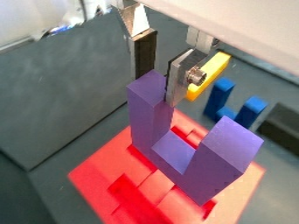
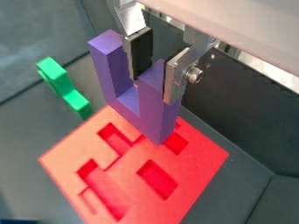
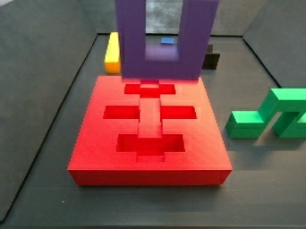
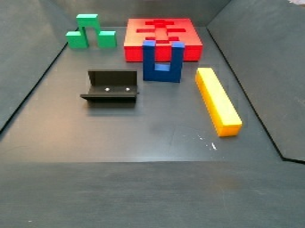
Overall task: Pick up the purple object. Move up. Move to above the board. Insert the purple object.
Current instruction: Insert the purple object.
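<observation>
Hand (image 2: 158,63) pinches one prong of the purple object (image 2: 131,86), prongs up, base bar below the fingers. The board (image 2: 135,166) lies directly beneath; contact between them unclear.

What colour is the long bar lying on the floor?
Yellow bar, clearest in a side view; the hand holds the purple object.

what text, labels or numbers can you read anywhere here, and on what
None: no readable text, label, brand or number in any view.
The purple object, gripped on one prong by the gripper, is plain.
The board, green stepped block, yellow bar, blue block and fixture are unmarked.
</observation>
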Robot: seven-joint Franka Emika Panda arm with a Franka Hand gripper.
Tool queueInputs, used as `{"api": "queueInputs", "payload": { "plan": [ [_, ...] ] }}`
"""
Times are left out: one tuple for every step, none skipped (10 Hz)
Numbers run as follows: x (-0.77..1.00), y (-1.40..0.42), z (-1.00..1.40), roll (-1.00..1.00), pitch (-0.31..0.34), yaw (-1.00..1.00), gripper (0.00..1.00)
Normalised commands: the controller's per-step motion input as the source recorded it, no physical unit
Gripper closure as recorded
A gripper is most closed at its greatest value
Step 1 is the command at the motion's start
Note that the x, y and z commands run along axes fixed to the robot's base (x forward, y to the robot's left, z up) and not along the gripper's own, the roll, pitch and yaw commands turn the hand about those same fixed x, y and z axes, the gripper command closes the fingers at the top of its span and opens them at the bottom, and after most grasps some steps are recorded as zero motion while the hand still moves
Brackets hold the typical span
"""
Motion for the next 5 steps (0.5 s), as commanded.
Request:
{"api": "queueInputs", "payload": {
  "plan": [
    [-0.08, -0.93, -1.00, 0.11, -0.010, 0.12, 1.00],
    [-0.09, -0.93, -1.00, 0.12, -0.026, 0.09, 1.00],
    [-0.16, -0.87, -1.00, 0.13, -0.036, 0.04, 1.00],
    [-0.06, -0.24, -0.12, 0.05, -0.059, 0.10, 1.00],
    [0.00, 0.00, 0.00, 0.01, 0.000, 0.00, 1.00]
  ]
}}
